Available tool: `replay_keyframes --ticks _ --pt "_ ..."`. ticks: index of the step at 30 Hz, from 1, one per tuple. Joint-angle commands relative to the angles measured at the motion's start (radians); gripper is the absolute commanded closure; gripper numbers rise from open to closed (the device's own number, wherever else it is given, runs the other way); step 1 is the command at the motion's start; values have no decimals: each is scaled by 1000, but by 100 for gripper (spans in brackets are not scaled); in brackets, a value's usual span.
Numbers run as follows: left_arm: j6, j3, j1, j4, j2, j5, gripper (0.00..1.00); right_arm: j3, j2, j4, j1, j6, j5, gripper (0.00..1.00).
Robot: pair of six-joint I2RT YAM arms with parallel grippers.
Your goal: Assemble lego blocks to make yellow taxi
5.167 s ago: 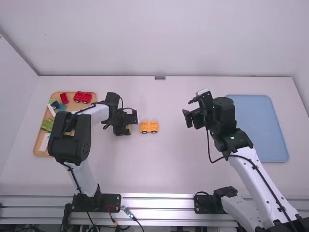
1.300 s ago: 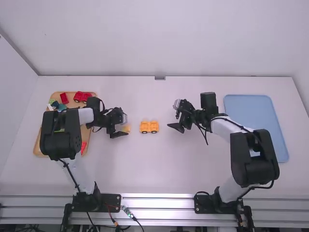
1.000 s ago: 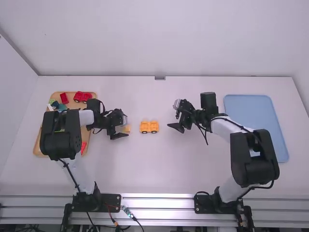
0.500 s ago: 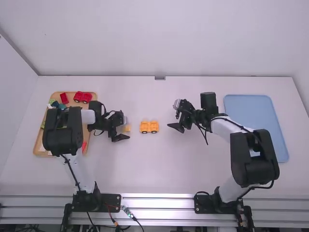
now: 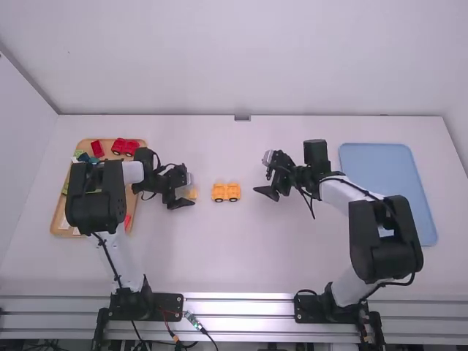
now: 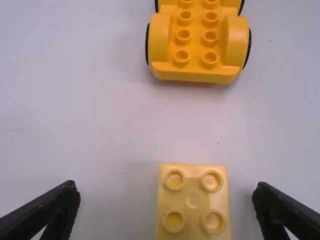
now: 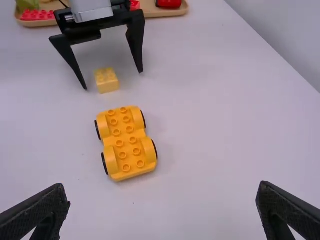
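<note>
My left gripper point(image 5: 188, 191) stands over the table left of the yellow wheeled base point(image 5: 226, 191), around a small pale yellow block point(image 5: 192, 194). In the left wrist view my left gripper point(image 6: 165, 200) is open, the block point(image 6: 193, 200) between its fingers with a gap on each side, and the wheeled base point(image 6: 197, 45) lies just beyond. My right gripper point(image 5: 268, 194) is held right of the base. In the right wrist view my right gripper point(image 7: 162, 200) is open and holds nothing; the base point(image 7: 126, 142) and the block point(image 7: 106, 80) rest apart on the table.
A wooden tray point(image 5: 55, 223) with loose blocks and a red wheeled base point(image 5: 125, 148) is at the left, partly under the left arm. A blue tray point(image 5: 391, 183) lies at the right, beside the right arm.
Since the earliest frame, the right arm has swung in and lowered left of its former pose, then kept still. The left gripper has shifted slightly around the small block, which along with the base stays put.
</note>
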Motion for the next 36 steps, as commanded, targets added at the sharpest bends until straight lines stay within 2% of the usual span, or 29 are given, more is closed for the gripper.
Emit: replay_keyframes --ticks 1,13,14,24,32,36 --pt "6 -29 -2 3 13 15 14 19 6 -3 2 3 -14 1" --pt "-5 -27 -2 -6 13 13 33 19 6 -3 2 3 -14 1" --pt "-5 -25 -3 -9 13 14 37 19 6 -4 2 3 -14 1" --pt "-3 -11 -3 -35 13 16 44 19 6 -4 2 3 -17 1" --pt "2 -11 -3 -30 13 16 55 19 6 -4 2 3 -17 1" --pt "-4 -11 -3 -21 13 16 55 19 6 -4 2 3 -15 1"
